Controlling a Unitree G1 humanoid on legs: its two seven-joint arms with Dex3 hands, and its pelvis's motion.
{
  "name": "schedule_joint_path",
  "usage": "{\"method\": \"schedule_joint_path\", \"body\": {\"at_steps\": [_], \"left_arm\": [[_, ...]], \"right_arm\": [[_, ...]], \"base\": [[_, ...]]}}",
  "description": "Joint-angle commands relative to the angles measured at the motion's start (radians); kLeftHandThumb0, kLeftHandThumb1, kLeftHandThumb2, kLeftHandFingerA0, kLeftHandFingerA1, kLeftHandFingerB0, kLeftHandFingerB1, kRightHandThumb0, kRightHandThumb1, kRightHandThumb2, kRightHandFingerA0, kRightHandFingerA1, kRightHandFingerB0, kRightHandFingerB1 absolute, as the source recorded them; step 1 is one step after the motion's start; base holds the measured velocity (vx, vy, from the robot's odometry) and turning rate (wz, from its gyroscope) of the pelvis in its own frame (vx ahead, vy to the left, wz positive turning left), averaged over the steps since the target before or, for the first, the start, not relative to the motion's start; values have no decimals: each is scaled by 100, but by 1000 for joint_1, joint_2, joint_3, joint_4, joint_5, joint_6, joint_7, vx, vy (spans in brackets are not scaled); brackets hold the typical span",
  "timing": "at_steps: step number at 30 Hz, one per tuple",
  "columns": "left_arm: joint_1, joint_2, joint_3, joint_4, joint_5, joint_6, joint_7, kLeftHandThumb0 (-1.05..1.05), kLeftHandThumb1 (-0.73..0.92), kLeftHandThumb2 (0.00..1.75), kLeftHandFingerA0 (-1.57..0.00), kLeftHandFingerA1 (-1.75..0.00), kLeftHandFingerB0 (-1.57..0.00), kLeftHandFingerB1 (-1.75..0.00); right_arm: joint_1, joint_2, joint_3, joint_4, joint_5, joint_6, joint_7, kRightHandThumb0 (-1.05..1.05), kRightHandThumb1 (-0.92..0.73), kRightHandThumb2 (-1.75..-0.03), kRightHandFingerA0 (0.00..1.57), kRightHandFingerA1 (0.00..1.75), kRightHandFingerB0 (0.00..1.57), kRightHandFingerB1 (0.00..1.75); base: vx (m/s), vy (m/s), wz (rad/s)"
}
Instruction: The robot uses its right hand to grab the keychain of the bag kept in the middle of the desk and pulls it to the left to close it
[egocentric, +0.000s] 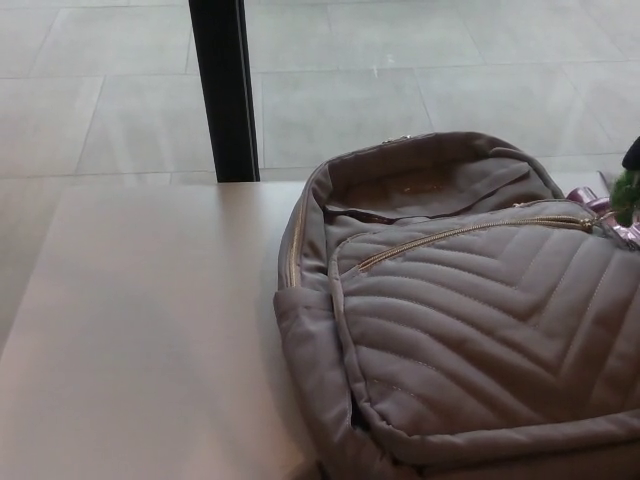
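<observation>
A grey quilted bag (470, 320) lies on the white desk (150, 340), filling the right half of the head view. Its front-pocket zip (470, 232) runs slanting up to the right, with the gold pull at the right end (590, 222). The keychain (612, 208), pink-purple with a green fuzzy piece (627, 192), hangs at the picture's right edge beside that pull. Only a black sliver of my right hand (633, 154) shows just above the green piece. Whether it touches the keychain cannot be seen. A sunken front panel with a small logo shows at the top.
A black pillar (224, 90) stands behind the desk's far edge, with a tiled floor beyond. The desk's left half lies bare beside the bag.
</observation>
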Motion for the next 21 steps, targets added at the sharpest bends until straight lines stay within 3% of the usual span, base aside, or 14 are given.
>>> {"method": "schedule_joint_path", "body": {"at_steps": [1,2,3,4,5,7,8,10,11,17,18,19,20,21], "left_arm": [[3,13,-5,4,18,-11,11,-76,71,108,-47,-67,-32,-55],[4,11,5,3,7,-11,3,-75,71,108,-48,-69,-32,-56],[4,10,7,4,4,-11,0,-79,92,67,-51,-65,-37,-46],[5,10,11,3,1,-11,-5,-76,72,108,-48,-69,-34,-57],[5,12,10,1,3,-11,-4,-78,92,71,-50,-67,-37,-47],[3,12,8,1,7,-9,-1,-79,92,75,-50,-66,-35,-47],[2,11,6,1,10,-7,1,-85,80,88,-49,-68,-32,-50],[2,12,-2,0,18,-11,7,-76,76,113,-48,-69,-32,-56],[4,12,1,-3,12,-11,1,-77,76,113,-47,-69,-31,-56],[5,7,11,-1,3,-16,-10,-80,78,114,-48,-69,-31,-56],[5,7,7,0,9,-17,0,-86,91,81,-51,-66,-32,-47],[5,8,5,0,12,-18,5,-86,91,81,-51,-66,-32,-47],[3,8,5,0,11,-17,2,-80,78,115,-49,-70,-31,-56],[2,8,5,1,11,-17,-1,-84,92,79,-51,-65,-35,-45]], "right_arm": [[-36,-8,43,-4,-16,9,43,-14,-45,-117,87,175,72,155],[-55,8,57,0,-16,19,57,-16,-44,-120,87,175,72,156],[-65,13,68,-1,-20,22,58,-16,-45,-119,89,175,73,156],[-76,18,84,-13,-29,35,68,-18,-46,-119,91,175,73,155],[-80,25,88,-18,-24,35,68,-9,-48,-118,94,173,71,151],[-92,43,95,-36,-15,64,84,-19,-48,-116,90,175,75,156],[-96,53,97,-52,-12,78,90,-29,-48,-115,120,140,96,126],[-99,63,102,-69,-14,90,91,-21,-49,-117,91,175,75,159],[-103,78,108,-87,-20,116,90,-21,-49,-118,92,175,74,157],[-96,160,66,-135,25,222,74,-18,-48,-123,90,175,74,159],[-99,183,43,-129,53,241,77,-21,-53,-117,89,175,73,163],[-100,194,31,-128,64,251,79,-21,-53,-117,89,175,73,163],[-100,199,22,-130,65,258,82,-22,-55,-116,88,175,72,164],[-100,208,10,-133,75,270,85,-23,-56,-115,88,175,71,165]], "base": [[0,0,0],[0,0,0],[0,0,0],[0,0,0],[0,0,0],[0,0,0],[0,0,0],[0,0,0],[0,0,0],[0,0,0],[0,0,0],[0,0,0],[0,0,0],[0,0,0]]}}
